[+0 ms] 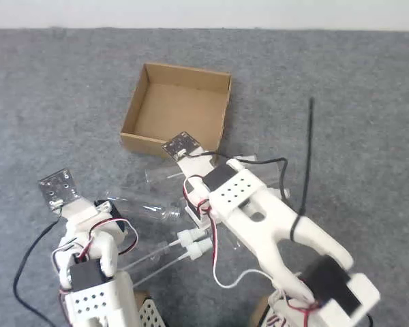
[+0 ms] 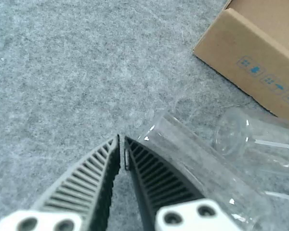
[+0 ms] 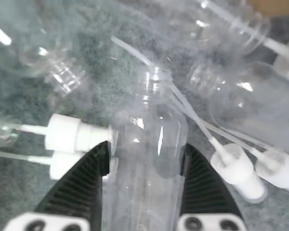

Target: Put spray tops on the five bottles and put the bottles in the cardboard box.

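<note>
grey worktop point(image 1: 341, 75) of matt, fuzzy, felt-like cloth; square brown cardboard box point(image 1: 133, 105), matt paperboard; clear plastic bottle point(image 3: 149, 144), glossy and smooth; white plastic spray tops point(image 3: 67, 134), smooth with a soft sheen; left pincer point(image 2: 122, 142) with dark, matt, ribbed plastic fingers point(image 2: 94, 178)

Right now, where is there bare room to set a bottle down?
High view: bare carpet left of the box, and more right of it past the black cable. The box floor is bare too. Crowded: between the box's near wall and the arms lie bottles and spray tops; the right gripper clamps one bottle there.
</note>
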Robot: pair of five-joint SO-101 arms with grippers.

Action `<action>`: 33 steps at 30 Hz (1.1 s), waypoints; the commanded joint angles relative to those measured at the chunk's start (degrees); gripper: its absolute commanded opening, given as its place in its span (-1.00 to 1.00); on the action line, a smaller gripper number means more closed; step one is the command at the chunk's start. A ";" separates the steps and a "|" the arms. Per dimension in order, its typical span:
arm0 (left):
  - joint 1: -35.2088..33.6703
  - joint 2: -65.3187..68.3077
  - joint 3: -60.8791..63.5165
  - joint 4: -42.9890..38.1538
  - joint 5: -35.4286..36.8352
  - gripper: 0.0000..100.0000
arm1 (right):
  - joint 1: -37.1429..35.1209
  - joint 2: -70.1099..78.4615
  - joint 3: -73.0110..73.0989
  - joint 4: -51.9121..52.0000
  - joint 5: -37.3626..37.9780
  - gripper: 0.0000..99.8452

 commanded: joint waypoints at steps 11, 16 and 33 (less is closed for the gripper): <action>-0.35 -0.79 -0.84 0.26 -0.09 -0.97 | 0.04 -17.80 -2.99 6.81 -0.53 -0.89; -0.35 -0.79 -0.84 0.26 -0.09 -0.97 | 0.04 -24.57 0.53 6.11 -0.35 -0.89; -0.35 -0.79 -0.84 0.26 -0.09 -0.97 | 10.07 -46.46 8.79 2.51 -0.62 -0.89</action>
